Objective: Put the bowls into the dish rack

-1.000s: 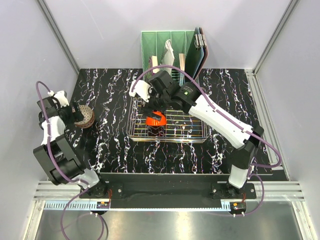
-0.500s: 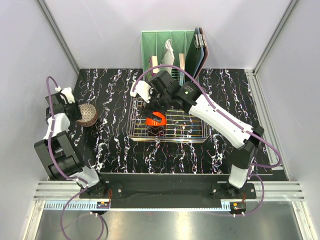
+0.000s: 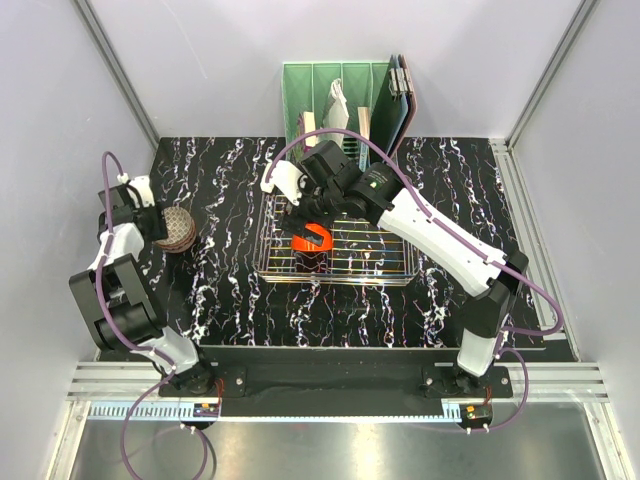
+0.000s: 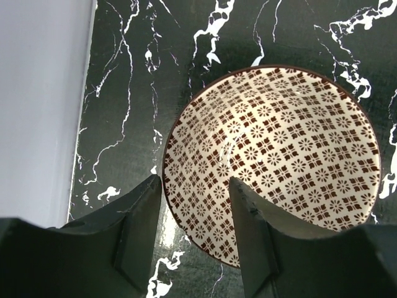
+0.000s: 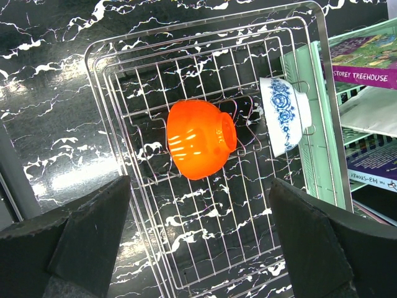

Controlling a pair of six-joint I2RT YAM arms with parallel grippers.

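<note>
**Three bowls in view: two in the rack, one on the table**

The left gripper (image 4: 195,239) has its fingers (image 4: 139,233) parted around the near rim of the cream lattice bowl (image 4: 279,155): one finger is outside the wall and the other is inside the mouth; whether either pad touches the rim cannot be told; that bowl sits upright on the black marbled table (image 3: 450,180) at its left side, mouth up, well apart from the rack.

The right gripper (image 5: 198,248) hangs over the dish rack (image 5: 124,81) with its fingers spread wide, holding and touching nothing.

Counted, there are three bowls, one rack and two arms; the orange-red bowl (image 5: 198,143) lies on its side among the tines near the rack's middle, its foot ring turned toward the white-blue bowl (image 5: 284,115); the white-blue bowl stands on edge just beside it, near the rack's end by the green organizer (image 3: 320,85).

In the top view the rack's long axis runs left to right across the table, with the organizer behind it against the back wall.
</note>
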